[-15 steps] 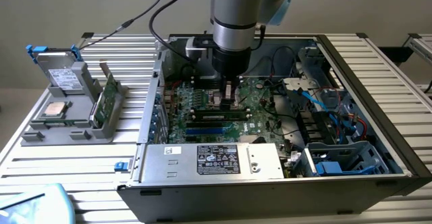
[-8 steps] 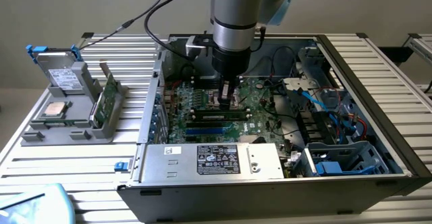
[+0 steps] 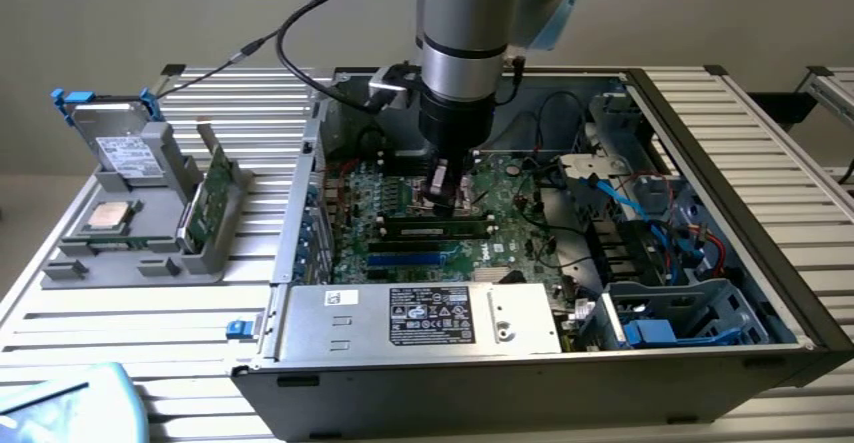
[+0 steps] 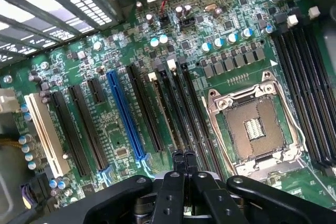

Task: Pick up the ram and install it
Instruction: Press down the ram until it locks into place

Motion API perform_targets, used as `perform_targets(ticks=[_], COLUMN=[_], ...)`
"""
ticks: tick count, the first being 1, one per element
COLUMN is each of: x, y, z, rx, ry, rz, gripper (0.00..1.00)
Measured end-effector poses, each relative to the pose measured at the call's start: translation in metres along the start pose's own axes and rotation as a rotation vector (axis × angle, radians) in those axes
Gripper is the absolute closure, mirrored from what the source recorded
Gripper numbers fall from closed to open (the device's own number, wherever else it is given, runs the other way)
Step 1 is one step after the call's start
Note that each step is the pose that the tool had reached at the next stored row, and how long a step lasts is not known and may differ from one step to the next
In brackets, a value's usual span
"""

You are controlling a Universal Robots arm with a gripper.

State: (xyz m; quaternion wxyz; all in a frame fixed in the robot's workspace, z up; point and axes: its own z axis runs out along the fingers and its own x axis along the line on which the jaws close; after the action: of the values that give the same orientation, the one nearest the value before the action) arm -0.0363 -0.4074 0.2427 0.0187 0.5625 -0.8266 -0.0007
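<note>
ram [image 3: 430, 229] sits slotted inside open computer case [image 3: 747, 263].

wall [image 3: 160, 13]: plain beige-grey, bare | work surface: ribbed aluminium table [image 3: 120, 318], slats running across | second slatted table [image 3: 834, 83] at exterior view's right edge | light: even, diffuse

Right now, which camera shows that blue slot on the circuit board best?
The wrist view: the blue slot runs its full length, close and unobstructed. The exterior view gives just a thin blue strip.
</note>
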Motion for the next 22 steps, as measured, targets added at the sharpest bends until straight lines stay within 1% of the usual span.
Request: perform_targets(ticks=[22], x=[0.0000], y=[0.0000], z=[0.0001], rx=[-0.0113], ry=[-0.0084], rz=[0.374], gripper=[0.89])
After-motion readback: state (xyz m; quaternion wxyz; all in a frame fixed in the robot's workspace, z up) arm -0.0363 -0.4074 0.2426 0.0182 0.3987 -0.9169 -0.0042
